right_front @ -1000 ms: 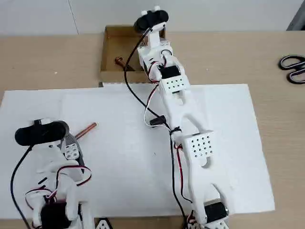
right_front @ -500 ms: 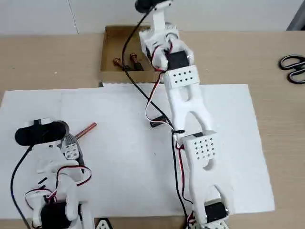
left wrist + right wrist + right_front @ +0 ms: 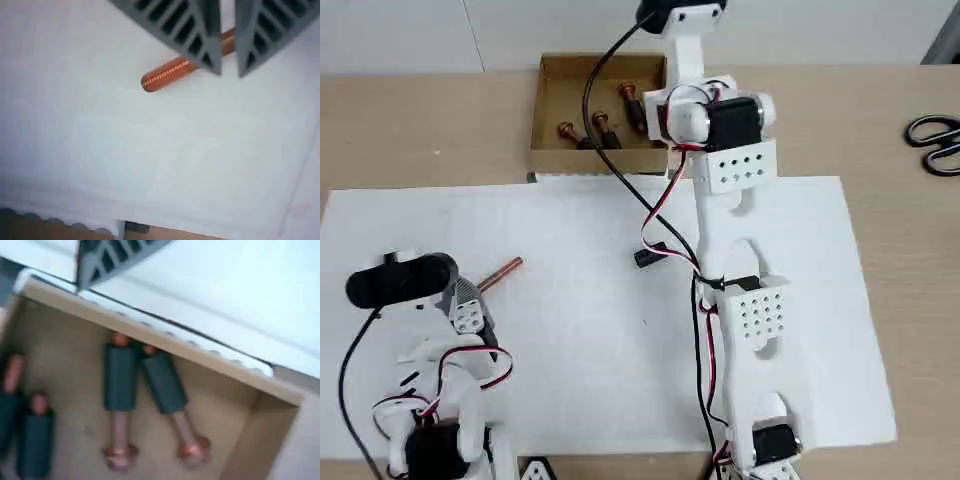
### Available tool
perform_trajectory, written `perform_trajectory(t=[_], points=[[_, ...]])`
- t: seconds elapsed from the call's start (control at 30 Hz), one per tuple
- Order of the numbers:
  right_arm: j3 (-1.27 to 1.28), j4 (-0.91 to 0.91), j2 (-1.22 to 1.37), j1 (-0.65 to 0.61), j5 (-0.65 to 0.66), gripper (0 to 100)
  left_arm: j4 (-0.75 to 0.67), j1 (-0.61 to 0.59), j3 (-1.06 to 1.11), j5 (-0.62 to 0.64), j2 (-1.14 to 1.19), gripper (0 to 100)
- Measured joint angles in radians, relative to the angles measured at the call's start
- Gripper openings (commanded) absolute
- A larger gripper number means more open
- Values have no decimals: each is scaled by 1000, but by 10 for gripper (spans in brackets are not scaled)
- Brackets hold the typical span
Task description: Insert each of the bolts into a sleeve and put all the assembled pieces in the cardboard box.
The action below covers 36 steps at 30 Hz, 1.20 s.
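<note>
Light wooden table: spans the high view, with everything else on it.
White paper sheet: spread flat over the near part of the table, far edge just short of the box.
White right arm: stretched from the near edge across the paper toward the far side, wrist raised beside the box's right wall, black and red cables trailing down it.
White left arm: folded low at the near left corner of the paper.
Open brown cardboard box: on bare table past the paper's far edge, left of the right arm's wrist.
Black-handled scissors: at the far right edge of the table, well apart from both arms.
Dark grey right gripper: above the box's near wall, looking down into it; whether released or clenched cannot be told.
Dark grey left gripper: just over the paper, jaws drawn close with only a thin slit between, grasping nothing.
Assembled pieces of copper bolt in dark sleeve: lying on the box floor, two side by side near one wall, at least two more further along.
Loose copper-coloured threaded bolt: flat on the paper with no sleeve, one end passing under the left gripper's tips, the other end pointing away toward the box side.
</note>
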Motion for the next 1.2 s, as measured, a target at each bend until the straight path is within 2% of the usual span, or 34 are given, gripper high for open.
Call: perform_trajectory(t=[0.1, 0.2, 0.43, 0.67, 0.8, 0.93, 1.2], points=[[0, 11, -2, -6, 8, 226, 0, 0, 0, 15, 0, 7], [44, 11, -46, -14, 97, 226, 0, 0, 0, 20, 0, 7], [460, 11, -250, -28, 394, 226, 0, 0, 0, 20, 0, 7], [833, 11, -405, -38, 770, 226, 0, 0, 0, 20, 0, 7], [908, 11, -423, -40, 967, 226, 0, 0, 0, 20, 0, 7], [951, 11, -423, -40, 1105, 226, 0, 0, 0, 20, 0, 7], [1014, 9, -425, -68, 1261, 226, 0, 0, 0, 20, 0, 7]])
